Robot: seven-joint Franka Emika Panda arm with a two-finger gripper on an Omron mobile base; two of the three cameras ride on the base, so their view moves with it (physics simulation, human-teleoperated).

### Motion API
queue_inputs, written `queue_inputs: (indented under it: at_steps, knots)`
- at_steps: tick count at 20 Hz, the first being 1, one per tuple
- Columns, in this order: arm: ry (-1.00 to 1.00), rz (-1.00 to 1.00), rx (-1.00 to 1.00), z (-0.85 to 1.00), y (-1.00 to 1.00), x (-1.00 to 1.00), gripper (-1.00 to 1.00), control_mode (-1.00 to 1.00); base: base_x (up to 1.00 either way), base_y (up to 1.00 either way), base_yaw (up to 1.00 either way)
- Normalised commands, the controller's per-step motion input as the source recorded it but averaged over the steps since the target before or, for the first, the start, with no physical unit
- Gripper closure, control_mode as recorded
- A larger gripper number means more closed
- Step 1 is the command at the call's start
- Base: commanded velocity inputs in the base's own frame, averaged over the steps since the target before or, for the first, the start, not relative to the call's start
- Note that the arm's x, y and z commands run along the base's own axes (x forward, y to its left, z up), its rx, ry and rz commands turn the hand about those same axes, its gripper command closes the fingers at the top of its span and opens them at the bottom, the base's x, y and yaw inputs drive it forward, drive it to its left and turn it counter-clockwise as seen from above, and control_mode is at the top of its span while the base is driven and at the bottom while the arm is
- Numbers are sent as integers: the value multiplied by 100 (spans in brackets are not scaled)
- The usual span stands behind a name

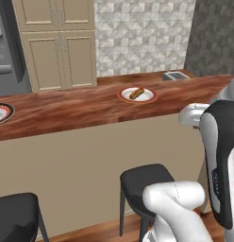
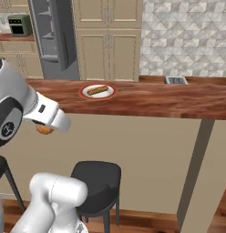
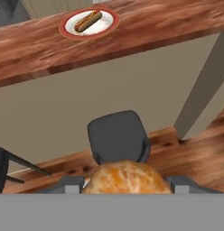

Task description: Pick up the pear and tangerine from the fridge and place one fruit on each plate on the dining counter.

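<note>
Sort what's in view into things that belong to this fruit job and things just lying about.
Job: orange round tangerine gripped in the hand; red-rimmed round plate already carrying a hot dog; second plate at the left edge; glossy reddish-brown dining counter; grey fridge.

Lying about: black stools; silver toaster; beige cupboards.

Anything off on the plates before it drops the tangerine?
Yes. The plate on the dining counter already holds a hot-dog-like item, not a task fruit. The tangerine sits between the jaws, above counter height.
</note>
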Motion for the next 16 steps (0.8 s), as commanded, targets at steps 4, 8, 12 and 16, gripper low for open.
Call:
queue_inputs:
  at_steps: [4, 8, 12, 16]
  knots:
    - [18, -9, 0, 37, 0, 100, 100, -100, 0, 0, 0]
    - [11, -7, 0, 5, 0, 100, 100, -100, 0, 0, 0]
    - [3, -1, 0, 0, 0, 99, 100, -100, 0, 0, 0]
    - [4, 0, 0, -7, -1, 89, 100, -100, 0, 0, 0]
